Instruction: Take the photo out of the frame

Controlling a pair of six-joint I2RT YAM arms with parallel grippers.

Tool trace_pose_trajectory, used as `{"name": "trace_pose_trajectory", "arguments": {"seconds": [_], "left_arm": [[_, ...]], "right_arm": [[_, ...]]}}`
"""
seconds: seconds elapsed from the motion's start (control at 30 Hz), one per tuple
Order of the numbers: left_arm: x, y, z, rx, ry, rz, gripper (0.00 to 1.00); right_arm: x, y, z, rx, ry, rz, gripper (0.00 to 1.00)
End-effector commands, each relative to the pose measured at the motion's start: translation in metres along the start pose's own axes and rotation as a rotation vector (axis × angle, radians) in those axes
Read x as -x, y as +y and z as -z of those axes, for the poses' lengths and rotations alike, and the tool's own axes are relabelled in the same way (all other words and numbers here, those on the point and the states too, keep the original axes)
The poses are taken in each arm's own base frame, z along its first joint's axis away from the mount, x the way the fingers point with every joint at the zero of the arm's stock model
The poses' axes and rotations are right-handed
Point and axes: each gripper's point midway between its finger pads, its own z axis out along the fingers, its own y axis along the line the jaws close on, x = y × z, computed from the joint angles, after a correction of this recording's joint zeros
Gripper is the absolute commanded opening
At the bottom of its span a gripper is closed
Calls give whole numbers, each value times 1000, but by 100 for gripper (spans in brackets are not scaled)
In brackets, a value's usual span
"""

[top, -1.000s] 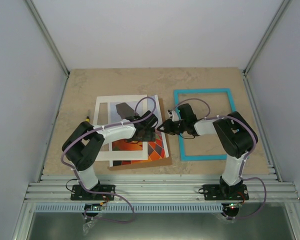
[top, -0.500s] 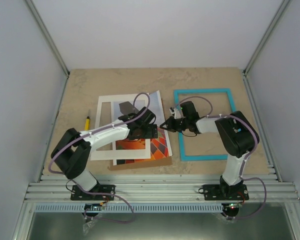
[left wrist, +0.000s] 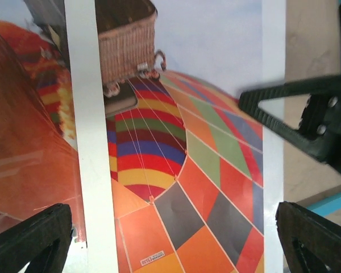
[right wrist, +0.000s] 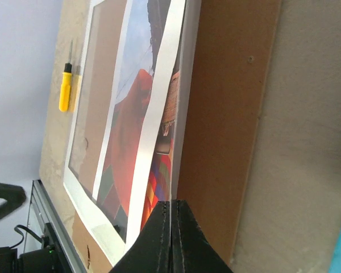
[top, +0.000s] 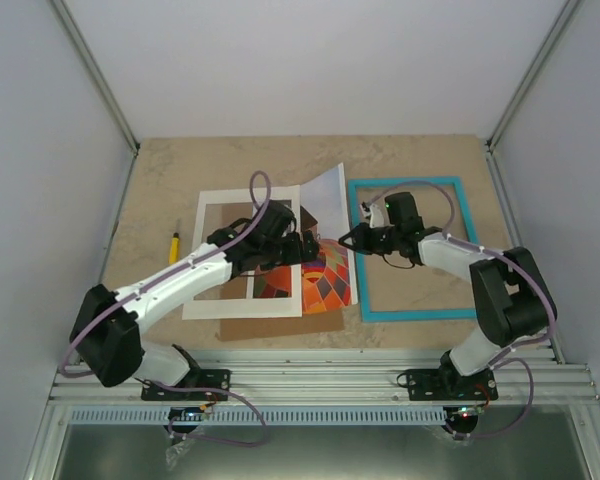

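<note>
The photo (top: 328, 283), a hot-air balloon print, lies partly under the white mat (top: 242, 303) on the brown backing board (top: 270, 328). Its right edge is lifted off the board. My right gripper (top: 346, 240) is shut on that edge; in the right wrist view the black fingertips (right wrist: 171, 227) pinch the photo (right wrist: 158, 181) edge-on. My left gripper (top: 302, 250) hovers open well above the print. Its fingertips (left wrist: 28, 239) stand wide on either side of the photo (left wrist: 176, 170), touching nothing. The turquoise frame (top: 458, 205) lies flat and apart to the right, holding nothing.
A yellow screwdriver (top: 175, 247) lies left of the mat. The right gripper's black finger (left wrist: 295, 108) shows at the right of the left wrist view. The backing board (right wrist: 221, 114) lies right under the lifted edge. Walls close in on both sides.
My right gripper has shut on the photo's right edge and raised it, drawing it toward the frame. The left arm has risen well above the print, still open.
</note>
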Motion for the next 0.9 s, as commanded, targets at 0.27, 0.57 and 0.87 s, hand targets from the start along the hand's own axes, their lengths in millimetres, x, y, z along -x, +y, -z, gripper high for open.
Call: {"name": "trace_pose_trajectory", "arguments": {"seconds": [0.27,0.57,0.87], "left_arm": [[27,59,44,23,-118,123,100],[51,98,99,184,-335,94,100],[78,114,163,297,-599,67,100]], "right_arm": [[2,3,57,-208,-25,76,0],[19,32,120,-342,-100,141,0],[42,86,172,-338,-181,190,1]]}}
